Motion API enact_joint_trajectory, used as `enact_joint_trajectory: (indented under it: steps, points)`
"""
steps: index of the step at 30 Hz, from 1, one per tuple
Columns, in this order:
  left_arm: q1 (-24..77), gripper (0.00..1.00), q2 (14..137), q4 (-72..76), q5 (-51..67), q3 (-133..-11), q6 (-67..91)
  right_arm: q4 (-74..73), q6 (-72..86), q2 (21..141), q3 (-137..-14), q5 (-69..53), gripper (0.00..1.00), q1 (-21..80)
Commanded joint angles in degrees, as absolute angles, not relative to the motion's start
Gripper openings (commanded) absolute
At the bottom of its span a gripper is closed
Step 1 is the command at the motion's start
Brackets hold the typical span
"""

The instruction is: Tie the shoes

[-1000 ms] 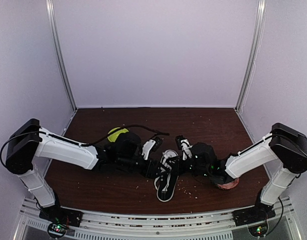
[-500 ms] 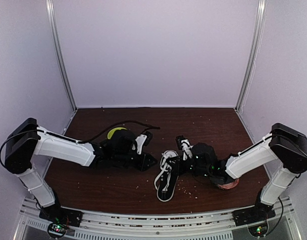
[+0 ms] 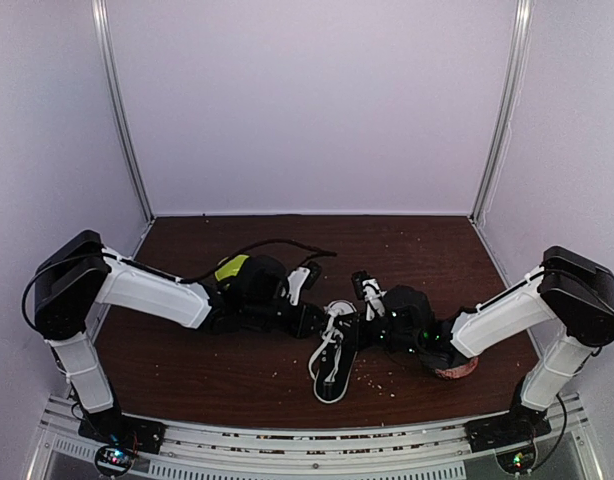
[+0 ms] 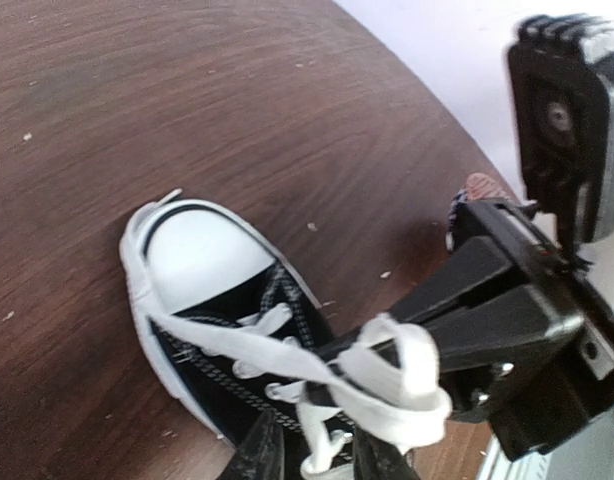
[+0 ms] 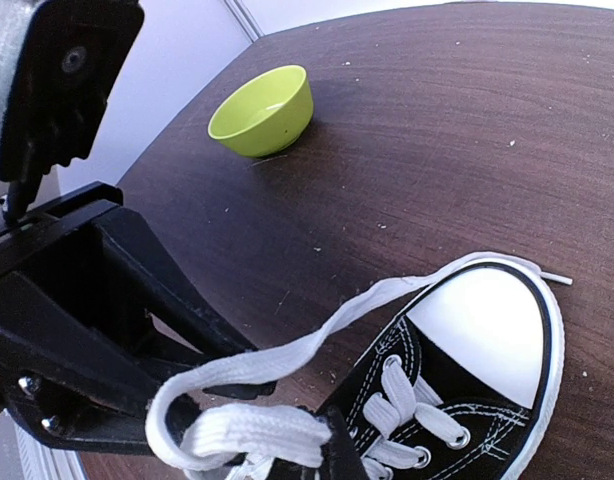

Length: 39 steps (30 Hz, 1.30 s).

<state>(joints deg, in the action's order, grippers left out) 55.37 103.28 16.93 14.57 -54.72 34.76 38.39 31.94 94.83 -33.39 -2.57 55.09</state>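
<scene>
The black sneaker (image 3: 330, 365) with its white toe cap (image 4: 197, 250) lies on the brown table between both arms, its toe away from the arm bases. My right gripper (image 5: 342, 455) is shut on a folded loop of the white lace (image 5: 257, 440) just above the eyelets. A long strand (image 5: 317, 335) of it trails past the toe cap. My left gripper (image 4: 322, 460) hovers at the shoe's left side. Its jaws stand apart, with one lace strand (image 4: 322, 435) hanging between them and a gap on either side. From above, the two grippers nearly meet over the laces (image 3: 337, 322).
A lime-green bowl (image 3: 230, 267) sits behind the left arm, also in the right wrist view (image 5: 262, 112). A pinkish round object (image 3: 455, 370) lies under the right forearm. A black cable (image 3: 277, 245) arcs over the left arm. Crumbs dot the wood.
The left gripper drew back to the left, narrowing its jaws, then returned right to the laces. The right gripper kept its hold and barely moved.
</scene>
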Motion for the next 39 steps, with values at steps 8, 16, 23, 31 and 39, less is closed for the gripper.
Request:
enact_joint_trajectory:
  steps: [8,16,23,31,39]
  points:
    - [55.1,0.27,107.5,20.6,20.7,-56.2,33.6,39.7,31.9,92.7,-33.6,-2.2,0.0,54.7]
    - [55.1,0.27,109.1,20.2,21.3,-57.7,33.2,39.7,31.9,92.6,-33.5,-2.7,0.0,54.6]
    - [55.1,0.24,110.4,15.1,18.6,-60.5,31.9,39.7,31.8,92.5,-33.4,-2.7,0.0,54.6]
    - [55.1,0.03,107.7,14.9,13.6,-59.1,31.8,40.0,31.9,92.6,-33.0,-2.8,0.0,54.6]
    - [55.1,0.01,105.6,11.5,5.0,-58.2,31.6,40.4,31.8,92.5,-32.1,-3.1,0.0,54.7]
